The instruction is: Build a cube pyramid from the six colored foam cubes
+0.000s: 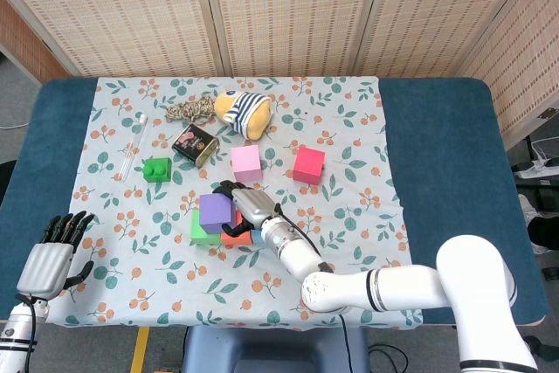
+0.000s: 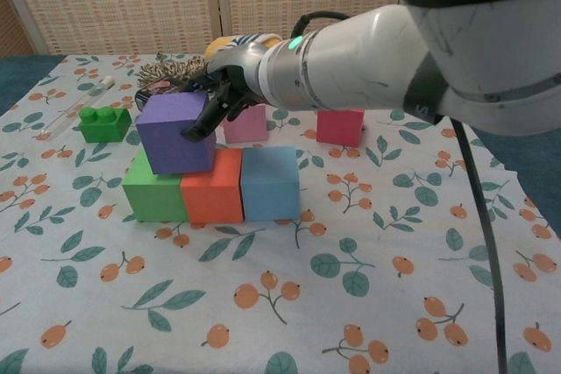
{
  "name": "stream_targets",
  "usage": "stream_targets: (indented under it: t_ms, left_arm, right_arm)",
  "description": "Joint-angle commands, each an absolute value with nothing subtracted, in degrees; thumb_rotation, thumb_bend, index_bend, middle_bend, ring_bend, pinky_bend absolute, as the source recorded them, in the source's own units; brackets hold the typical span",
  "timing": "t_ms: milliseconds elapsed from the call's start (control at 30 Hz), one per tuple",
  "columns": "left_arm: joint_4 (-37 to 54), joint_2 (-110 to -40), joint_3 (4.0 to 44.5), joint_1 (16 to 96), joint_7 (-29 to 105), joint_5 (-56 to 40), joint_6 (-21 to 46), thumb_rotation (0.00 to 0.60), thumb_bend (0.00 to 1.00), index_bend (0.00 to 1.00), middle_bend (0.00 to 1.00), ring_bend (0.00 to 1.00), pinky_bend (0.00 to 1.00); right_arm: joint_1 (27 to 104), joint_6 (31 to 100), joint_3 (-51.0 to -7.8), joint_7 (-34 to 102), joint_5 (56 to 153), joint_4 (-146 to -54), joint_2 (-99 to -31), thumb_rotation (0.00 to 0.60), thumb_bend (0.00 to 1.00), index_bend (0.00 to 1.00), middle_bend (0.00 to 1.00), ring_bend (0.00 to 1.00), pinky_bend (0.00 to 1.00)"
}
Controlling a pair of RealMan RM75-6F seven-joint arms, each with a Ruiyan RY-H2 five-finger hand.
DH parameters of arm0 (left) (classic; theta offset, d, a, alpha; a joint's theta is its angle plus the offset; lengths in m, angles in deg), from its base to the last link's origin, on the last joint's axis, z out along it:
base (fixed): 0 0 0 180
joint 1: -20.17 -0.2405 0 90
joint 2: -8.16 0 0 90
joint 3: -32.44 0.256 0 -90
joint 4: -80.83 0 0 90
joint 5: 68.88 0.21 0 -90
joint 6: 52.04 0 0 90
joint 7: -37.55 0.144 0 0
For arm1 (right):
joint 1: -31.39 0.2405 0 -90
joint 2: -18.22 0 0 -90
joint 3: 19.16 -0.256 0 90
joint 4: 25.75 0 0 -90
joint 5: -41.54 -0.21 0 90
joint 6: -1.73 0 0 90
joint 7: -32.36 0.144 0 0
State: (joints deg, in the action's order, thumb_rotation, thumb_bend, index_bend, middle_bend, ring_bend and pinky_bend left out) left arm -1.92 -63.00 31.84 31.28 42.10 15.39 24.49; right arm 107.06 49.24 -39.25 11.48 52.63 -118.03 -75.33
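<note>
A row of three cubes stands near the table's front: green cube point(image 2: 154, 193), orange cube point(image 2: 212, 186), blue cube point(image 2: 270, 183). A purple cube point(image 2: 172, 133) sits tilted on top, over the green and orange ones, and my right hand point(image 2: 226, 85) grips its right side. In the head view the same purple cube point(image 1: 214, 211) shows beside my right hand point(image 1: 247, 202). The pink cube point(image 1: 246, 162) and the red cube point(image 1: 308, 164) lie loose further back. My left hand point(image 1: 52, 255) hangs open off the table's front left corner, holding nothing.
A green toy brick point(image 1: 157, 169), a small dark tin point(image 1: 195, 145), a striped plush toy point(image 1: 244, 111), a coil of rope point(image 1: 189, 111) and a clear tube point(image 1: 134, 144) lie at the back left of the floral cloth point(image 1: 349, 216).
</note>
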Motion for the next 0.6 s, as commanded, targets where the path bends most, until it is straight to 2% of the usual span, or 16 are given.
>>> stream_targets:
  t_ms: [33, 600]
  left_arm:
    - [-1.93, -63.03, 31.86, 31.29, 42.09, 15.43, 24.47, 0.600, 0.35, 0.00, 0.04, 0.00, 0.05]
    - [-2.12, -62.72, 32.06, 31.22, 41.43, 16.10, 24.84, 0.600, 0.35, 0.00, 0.04, 0.00, 0.05]
  right_arm:
    - [107.13, 49.36, -39.09, 11.34, 52.48, -118.39, -75.05, 0.600, 0.39, 0.16, 0.03, 0.00, 0.13]
    - [107.82, 52.39, -38.03, 9.64, 51.01, -121.37, -74.66, 0.600, 0.39, 0.17, 0.03, 0.00, 0.13]
